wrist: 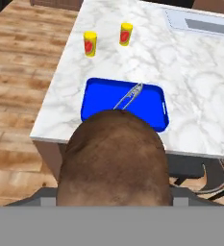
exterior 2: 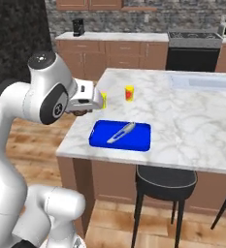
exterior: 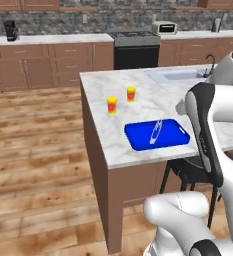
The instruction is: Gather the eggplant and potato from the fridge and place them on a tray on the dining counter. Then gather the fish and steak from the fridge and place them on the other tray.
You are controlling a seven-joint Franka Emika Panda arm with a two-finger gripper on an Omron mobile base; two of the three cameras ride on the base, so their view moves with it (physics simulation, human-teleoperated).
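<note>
Firstly, dining counter (exterior: 153, 100): white grey-veined marble island on a brown wood base; the blue tray lies near its front edge, and an inset sink (exterior: 175, 75) is at the far end, well apart from the tray.
Arm (exterior 2: 46, 97): white, elbow raised, forearm bent forward and level, so the hand sits off the counter's corner, short of the tray and above its height.
Stool (exterior 2: 165, 181): black, round seat, tucked under the counter edge just in front of the tray.
Blue tray (exterior: 138, 135): rectangular, rounded corners, low rim, flat on the marble.
Potato (wrist: 114, 158): brown, lumpy, close to the hand camera, hiding the tray's near rim.
Gripper (wrist: 113, 199): angled down toward the tray; fingers clasp the potato from both sides.
Tongs (exterior: 156, 131): slender, silvery-grey, lying slantwise in the middle of the tray.
Cups (exterior: 112, 104): two yellow with red labels, upright beyond the tray's far side, near each other.
</note>
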